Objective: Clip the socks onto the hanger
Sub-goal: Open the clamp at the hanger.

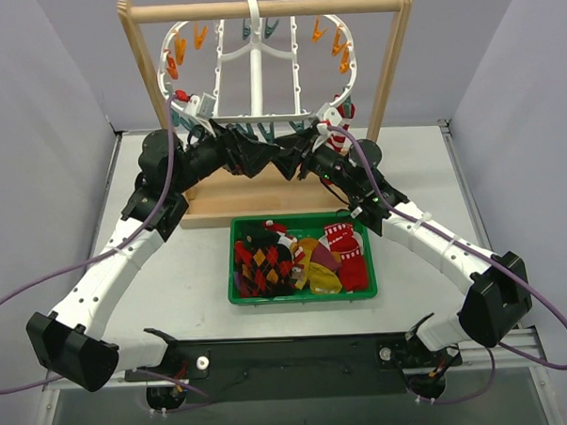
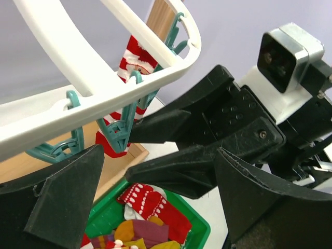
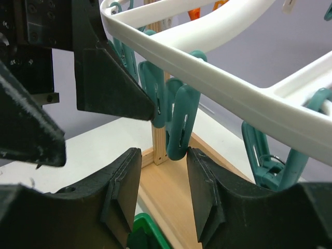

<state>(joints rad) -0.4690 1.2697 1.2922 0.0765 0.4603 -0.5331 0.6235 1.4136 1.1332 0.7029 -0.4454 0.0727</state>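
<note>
1. Now, both arms are up at the near rim of the hanger (image 1: 254,58), which hangs by its hook from the rack (image 1: 265,8); they meet there because that's where the teal clips dangle
2. Right gripper (image 3: 163,155): jaws part-way in, one either side of the lower end of a clip (image 3: 181,119). It looks like a squeeze to spring it open, though whether the pads truly bite I can't tell
3. Left gripper (image 2: 160,155): spread wide, holding nothing, one fingertip (image 3: 119,88) right up against the neighbouring clip, steadying it, I'd guess
4. The socks (image 1: 300,259): most lie heaped in the bin (image 1: 233,262) below the arms, and neither gripper has one; a single striped sock (image 2: 136,57) hangs clipped at the rim's right side
5. The top view gives the layout of converging arms, bin and striped sock, yet the grippers are one black tangle there
6. Only the right wrist view shows the clip between the jaws; only the left wrist view shows that gripper's empty spread, with the right gripper sitting inside it and the bin underneath
</note>
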